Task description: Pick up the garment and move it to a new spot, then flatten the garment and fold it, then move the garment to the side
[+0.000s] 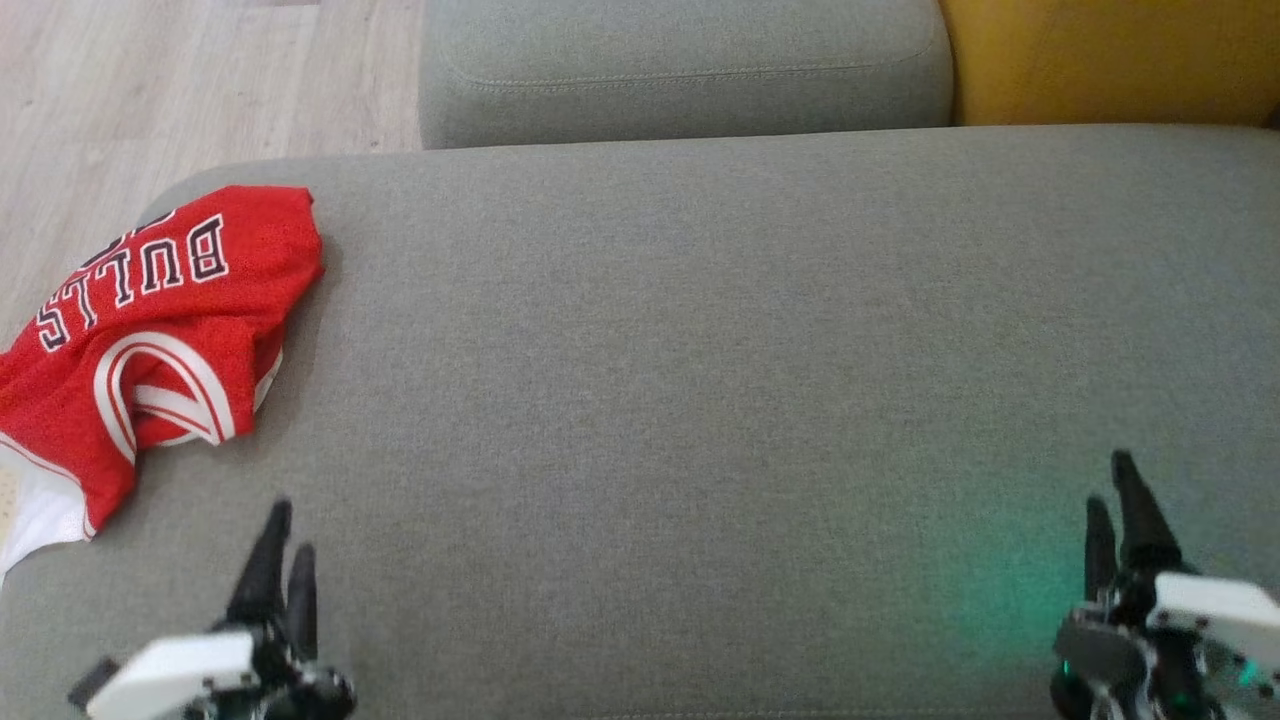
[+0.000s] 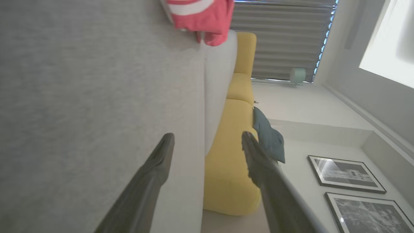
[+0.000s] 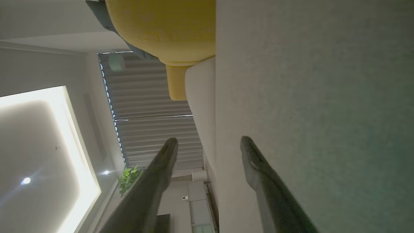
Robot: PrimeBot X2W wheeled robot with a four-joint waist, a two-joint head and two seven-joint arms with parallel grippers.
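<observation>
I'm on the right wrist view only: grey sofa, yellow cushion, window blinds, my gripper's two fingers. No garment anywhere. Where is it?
Observer: In the head view, a red jersey lies crumpled at the far left of the sofa seat.
Operator: Is anything holding it?
Observer: No. The left gripper is close to it but apart from it. In the left wrist view its fingers are spread with nothing between them.
Operator: How far off is my side?
Observer: The right gripper is at the opposite end of the seat, with bare grey cushion between it and the jersey.
</observation>
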